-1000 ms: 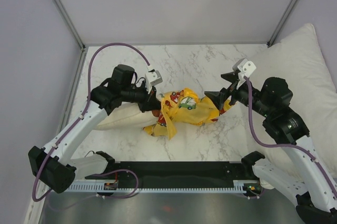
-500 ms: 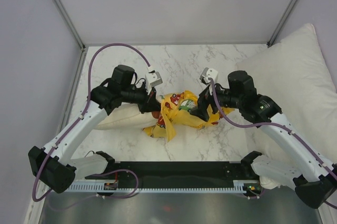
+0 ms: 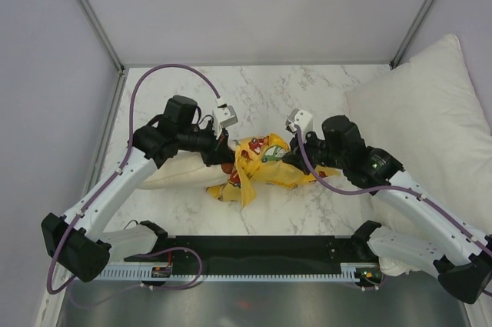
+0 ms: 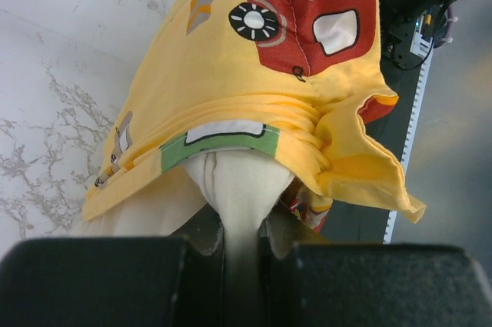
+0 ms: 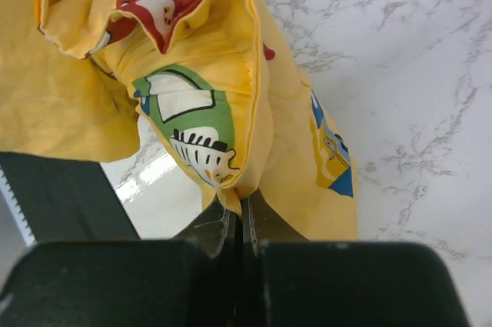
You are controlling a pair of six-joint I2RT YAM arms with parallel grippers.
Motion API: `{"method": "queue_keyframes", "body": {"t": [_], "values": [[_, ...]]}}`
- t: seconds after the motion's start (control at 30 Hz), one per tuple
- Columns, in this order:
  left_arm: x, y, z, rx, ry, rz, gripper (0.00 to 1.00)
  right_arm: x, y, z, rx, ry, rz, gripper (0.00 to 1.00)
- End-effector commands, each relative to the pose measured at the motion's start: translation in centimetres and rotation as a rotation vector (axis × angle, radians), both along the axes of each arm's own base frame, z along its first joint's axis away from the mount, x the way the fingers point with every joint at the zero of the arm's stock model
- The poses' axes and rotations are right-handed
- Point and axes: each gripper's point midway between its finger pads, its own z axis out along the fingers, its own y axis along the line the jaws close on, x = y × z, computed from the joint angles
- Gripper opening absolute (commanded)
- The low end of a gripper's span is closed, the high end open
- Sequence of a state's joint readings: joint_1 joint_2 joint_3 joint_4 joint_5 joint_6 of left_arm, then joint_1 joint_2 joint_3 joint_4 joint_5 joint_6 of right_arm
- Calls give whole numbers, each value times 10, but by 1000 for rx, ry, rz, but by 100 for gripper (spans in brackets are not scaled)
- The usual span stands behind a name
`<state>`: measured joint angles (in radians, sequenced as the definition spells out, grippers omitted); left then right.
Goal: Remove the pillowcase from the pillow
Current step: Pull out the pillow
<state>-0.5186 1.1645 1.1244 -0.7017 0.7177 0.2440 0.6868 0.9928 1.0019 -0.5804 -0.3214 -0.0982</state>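
Observation:
The yellow pillowcase [image 3: 261,169], printed with cars, lies bunched at the middle of the marble table. The cream pillow [image 3: 177,175] sticks out of its left end. My left gripper [image 3: 223,154] is at that end, shut on a pinch of the cream pillow [image 4: 238,181] just below the pillowcase's rim [image 4: 246,65], with the fabric running down between the jaws [image 4: 242,231]. My right gripper [image 3: 286,159] is at the pillowcase's right side. In the right wrist view it [image 5: 237,215] is shut on a folded yellow edge of the pillowcase [image 5: 192,111].
A much larger white pillow [image 3: 430,127] lies along the right edge of the table. A black rail [image 3: 261,254] runs along the near edge between the arm bases. Grey walls and metal posts [image 3: 88,11] close in the back and sides.
My right arm has swung left from beside the big white pillow to the pillowcase, and its open jaws have shut on a yellow fold. The left arm has held still.

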Motion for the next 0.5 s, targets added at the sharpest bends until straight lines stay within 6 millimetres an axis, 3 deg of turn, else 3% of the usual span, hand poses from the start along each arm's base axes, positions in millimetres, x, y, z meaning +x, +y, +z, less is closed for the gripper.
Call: {"method": "queue_keyframes", "body": {"t": [0.0,0.03,0.17,0.33,0.47], "values": [[8,-7,39,-87,-140,-26,2,34,-28,14,3,-121,-266,0],[11,-5,39,-79,-148,-9,2,49,-48,18,-26,-172,-397,0],[32,6,32,-14,-191,116,2,76,-101,35,-66,-261,-750,0],[44,13,28,21,-203,186,2,95,-140,44,-33,-272,-966,0],[42,13,29,15,-204,180,2,111,-153,44,25,-257,-1015,0]]}}
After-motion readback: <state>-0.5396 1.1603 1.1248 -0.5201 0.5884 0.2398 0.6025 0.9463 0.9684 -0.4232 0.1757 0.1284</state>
